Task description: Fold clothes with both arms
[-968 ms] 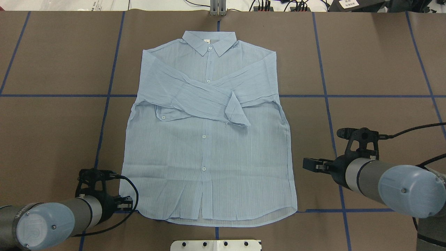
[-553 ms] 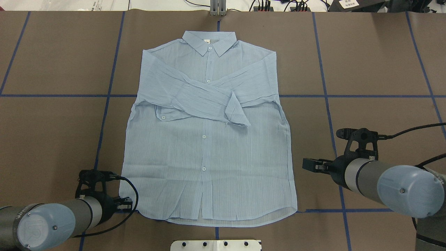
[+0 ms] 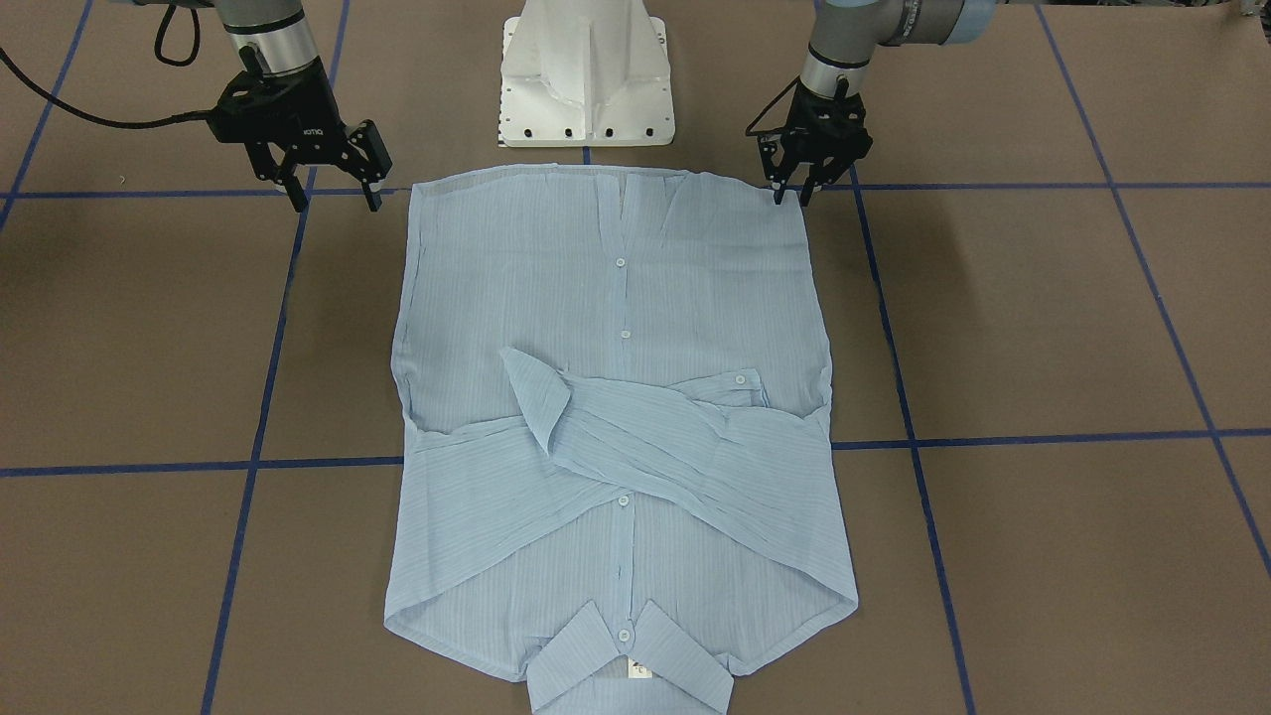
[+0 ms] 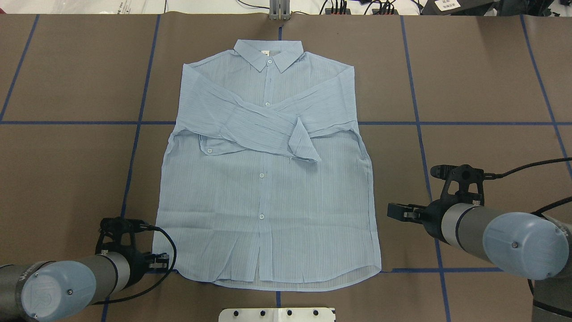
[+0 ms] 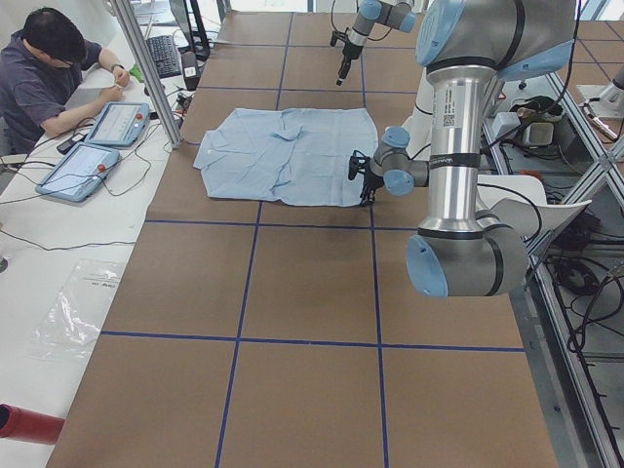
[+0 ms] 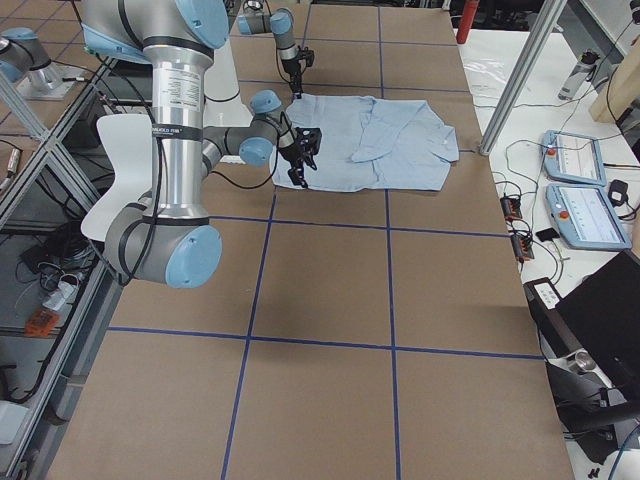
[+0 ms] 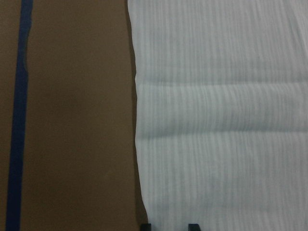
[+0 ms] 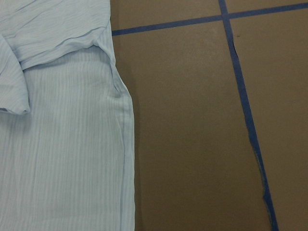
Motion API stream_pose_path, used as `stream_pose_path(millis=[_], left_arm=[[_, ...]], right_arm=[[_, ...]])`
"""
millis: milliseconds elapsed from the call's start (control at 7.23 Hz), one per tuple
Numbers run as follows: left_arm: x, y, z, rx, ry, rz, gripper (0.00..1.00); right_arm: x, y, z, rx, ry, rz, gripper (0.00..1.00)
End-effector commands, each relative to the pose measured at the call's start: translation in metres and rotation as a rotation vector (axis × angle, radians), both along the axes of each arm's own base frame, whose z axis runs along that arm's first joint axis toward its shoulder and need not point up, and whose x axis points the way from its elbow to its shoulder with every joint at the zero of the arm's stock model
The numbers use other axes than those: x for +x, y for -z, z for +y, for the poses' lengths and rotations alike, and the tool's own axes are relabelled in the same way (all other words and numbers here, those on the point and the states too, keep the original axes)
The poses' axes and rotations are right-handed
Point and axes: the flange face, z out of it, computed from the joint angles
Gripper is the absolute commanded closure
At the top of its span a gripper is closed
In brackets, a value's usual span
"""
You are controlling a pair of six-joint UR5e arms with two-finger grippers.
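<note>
The light-blue striped shirt (image 4: 268,192) lies flat, buttons up, collar at the far side. Both sleeves are folded across its chest. It also shows in the front view (image 3: 616,298). My left gripper (image 4: 161,260) is at the hem's left corner, low over the table. In the front view (image 3: 791,194) its fingers stand slightly apart. In the left wrist view its fingertips (image 7: 146,225) sit at the shirt's side edge (image 7: 221,120). My right gripper (image 4: 397,211) is wide open and empty. It hangs beside the shirt's right edge, apart from it, also in the front view (image 3: 336,199).
The brown table cover (image 4: 482,80) carries a grid of blue tape lines (image 4: 418,129). The white pedestal base (image 3: 586,70) stands just behind the hem. In the left side view an operator (image 5: 49,68) sits with tablets (image 5: 97,146) at the far table edge.
Both arms have shifted only slightly. My left gripper has edged a little nearer the hem corner. The shirt has not moved.
</note>
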Motion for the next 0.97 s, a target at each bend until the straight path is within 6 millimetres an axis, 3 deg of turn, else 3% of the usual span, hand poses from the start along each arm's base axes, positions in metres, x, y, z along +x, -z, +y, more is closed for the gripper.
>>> stream_pose_path(millis=[0,138,276,691,829], left_arm=[[0.001,0.0,0.001,-0.001,-0.002,-0.005,0.55],[0.001,0.001,0.001,-0.001,-0.002,-0.004,0.68],[0.002,0.002,0.001,-0.001,-0.002,0.001,0.98],[0.003,0.008,0.001,0.0,-0.002,0.015,1.0],[0.006,0.013,0.001,-0.001,-0.004,0.028,1.0]], right_arm=[[0.0,0.0,0.0,0.0,0.0,0.0,0.0],[-0.001,0.0,0.001,0.0,0.002,0.0,0.0],[0.0,-0.001,0.001,0.001,0.001,0.002,0.0],[-0.005,-0.001,0.006,0.01,0.003,0.004,0.0],[-0.014,-0.001,0.018,-0.023,-0.016,-0.015,0.0]])
